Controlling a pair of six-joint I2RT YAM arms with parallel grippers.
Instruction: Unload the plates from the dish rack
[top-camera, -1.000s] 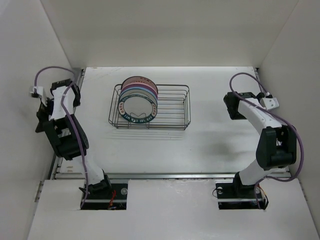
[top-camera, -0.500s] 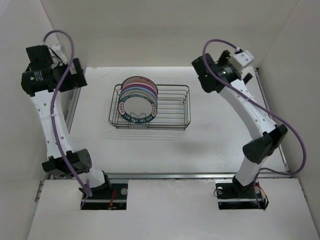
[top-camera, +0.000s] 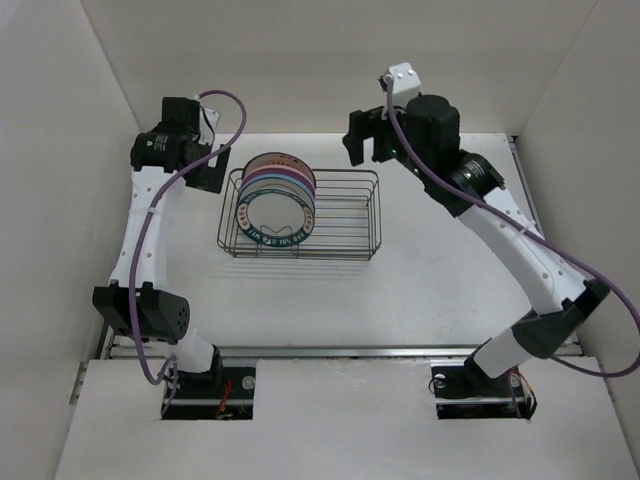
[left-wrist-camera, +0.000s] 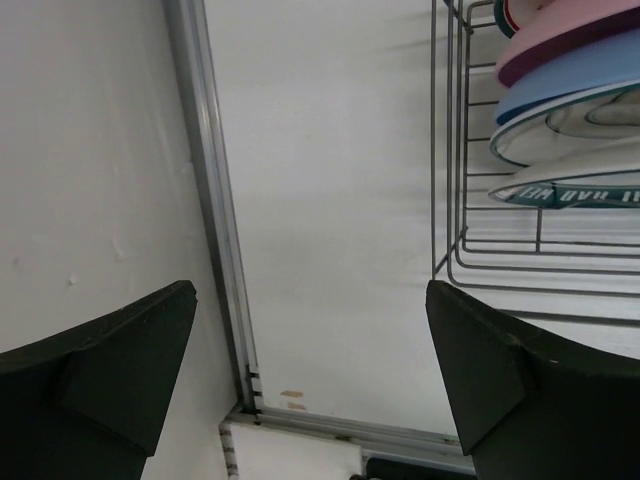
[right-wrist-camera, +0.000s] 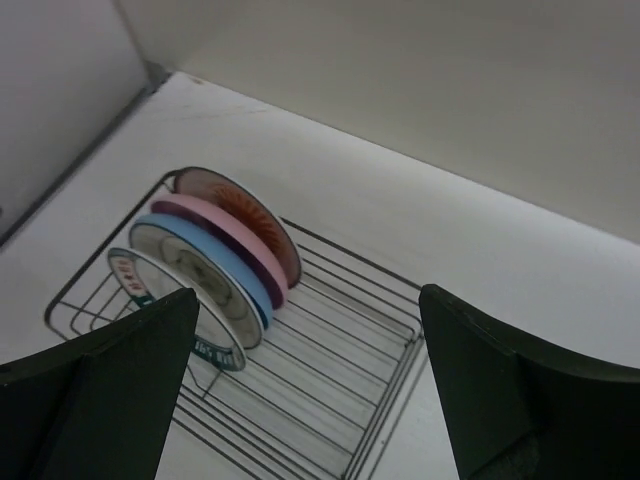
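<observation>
Lettered teal-rimmed plate (top-camera: 275, 214) in dish rack (top-camera: 342, 213)

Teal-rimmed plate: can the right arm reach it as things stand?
Probably yes: the right gripper hangs open above the dish rack's far side, and the teal-rimmed plate is the outermost one, with nothing covering its top rim.
</observation>
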